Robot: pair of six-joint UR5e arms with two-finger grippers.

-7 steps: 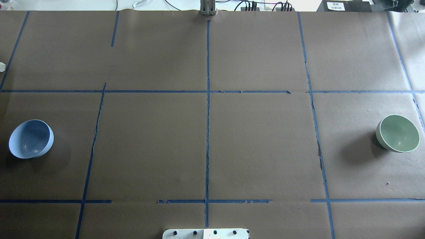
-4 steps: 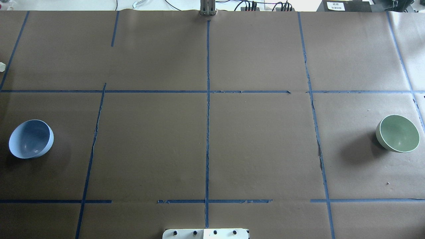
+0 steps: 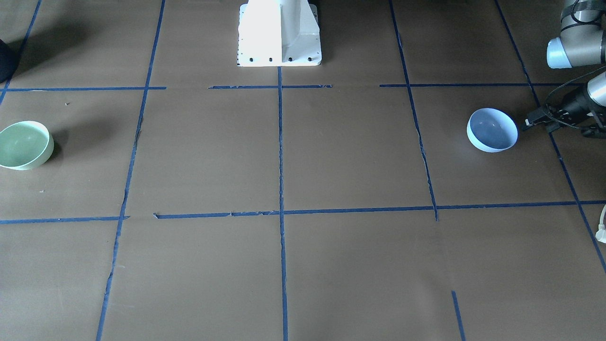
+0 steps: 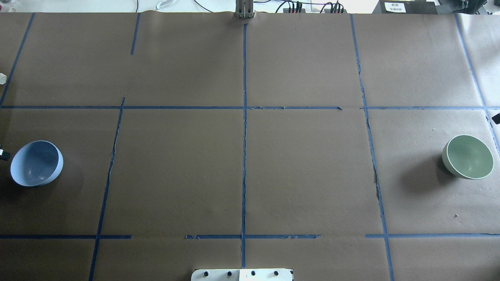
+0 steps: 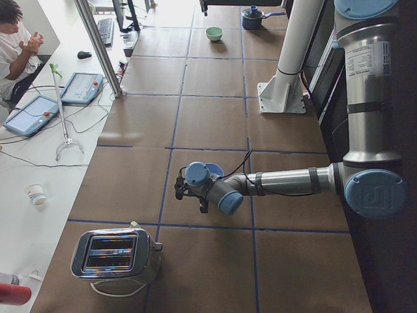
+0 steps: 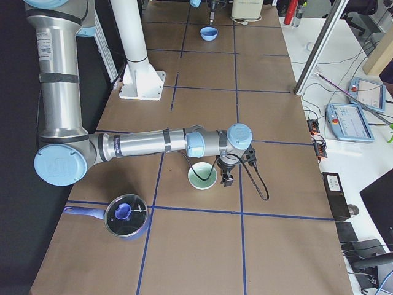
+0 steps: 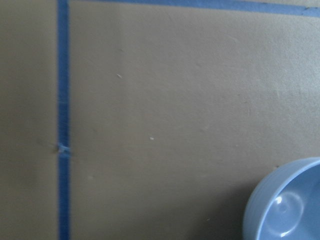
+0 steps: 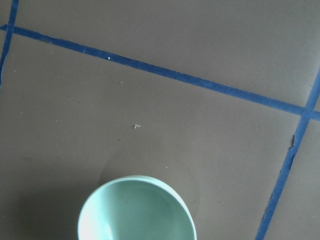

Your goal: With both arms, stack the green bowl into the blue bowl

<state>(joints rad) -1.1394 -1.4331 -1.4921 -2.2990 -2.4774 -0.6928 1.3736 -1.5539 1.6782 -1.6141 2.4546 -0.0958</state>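
The blue bowl (image 4: 36, 163) sits upright at the table's left end; it also shows in the front view (image 3: 492, 129) and in the corner of the left wrist view (image 7: 287, 205). The green bowl (image 4: 468, 157) sits upright at the right end, and shows in the right wrist view (image 8: 137, 210). My left gripper (image 3: 529, 124) hovers just outside the blue bowl's outer side; only its black tip (image 4: 3, 153) shows overhead. My right gripper (image 6: 227, 180) hangs beside the green bowl, with a black bit (image 4: 496, 118) at the overhead edge. Both are open.
The white pedestal base (image 3: 279, 33) stands at the robot's middle edge. A toaster (image 5: 117, 257) stands beyond the blue bowl at the left end. A lidded blue pot (image 6: 126, 215) sits near the green bowl. Blue tape lines grid the brown table.
Both grippers have come into the overhead view's edges: a black tip now shows left of the blue bowl and another at the right edge above the green bowl. The bowls have not moved.
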